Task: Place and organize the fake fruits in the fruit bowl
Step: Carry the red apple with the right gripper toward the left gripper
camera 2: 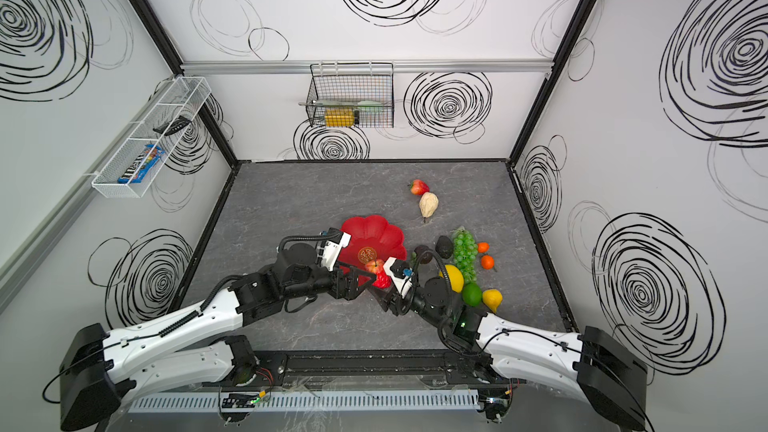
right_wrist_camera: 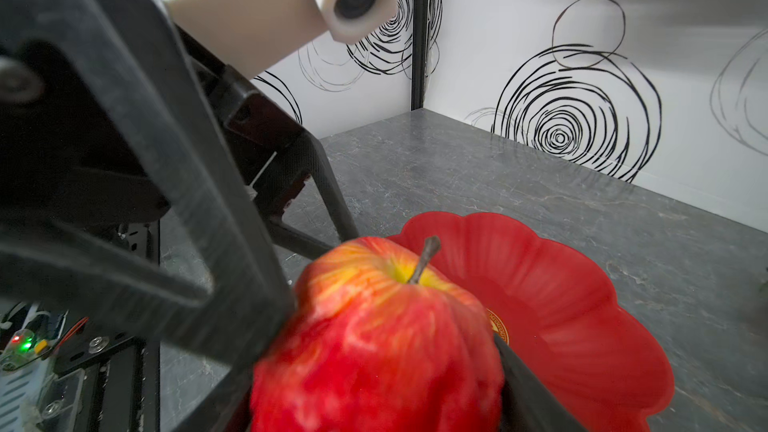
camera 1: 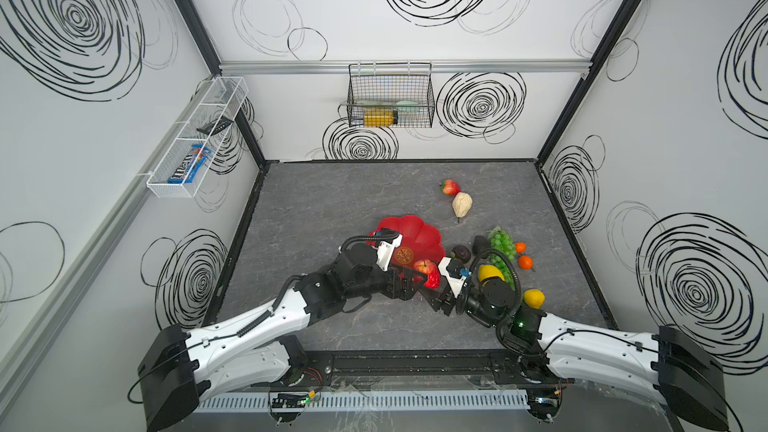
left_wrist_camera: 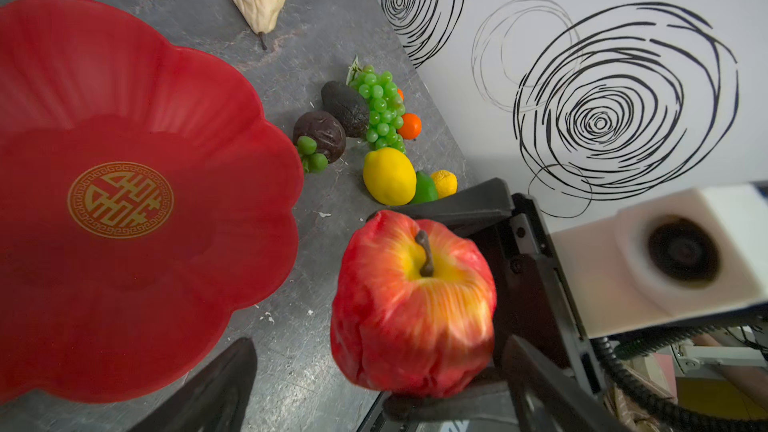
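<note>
Right of the bowl point(camera 1: 415, 228) the loose fruits crowd the desk point(camera 1: 332, 209). A dark mangosteen point(camera 1: 461, 253) lies just beside the rim, then an avocado point(camera 1: 481, 244), green grapes point(camera 1: 500, 249) and two small oranges point(camera 1: 525, 262). Nearer lie a lemon point(camera 2: 454, 277), partly behind the right arm, a lime point(camera 2: 472, 293) and a second lemon point(camera 2: 493, 299). Farther off, a strawberry point(camera 1: 451, 187) lies just beside a wrinkled beige pear point(camera 1: 462, 204). A black wire basket point(camera 1: 390, 95) with a yellow bottle point(camera 1: 378, 117) hangs on the far wall, and a white mesh tray point(camera 1: 195, 139) on the left wall.

The bowl is a shallow glossy red dish with a scalloped, flower-like edge and a gold emblem at its centre. It sits mid-desk on grey marbled stone.

The apple point(left_wrist_camera: 411, 305), red with yellow streaks round a brown stem, is at the bowl's near right rim, pinched in the jaws of the right gripper point(right_wrist_camera: 382, 401). The left gripper point(camera 1: 415, 281) meets it from the left, jaws spread wide on either side of the apple; whether they touch it cannot be told. Both arms reach in from the near edge, white forearms converging and black wrists bent toward each other.
</note>
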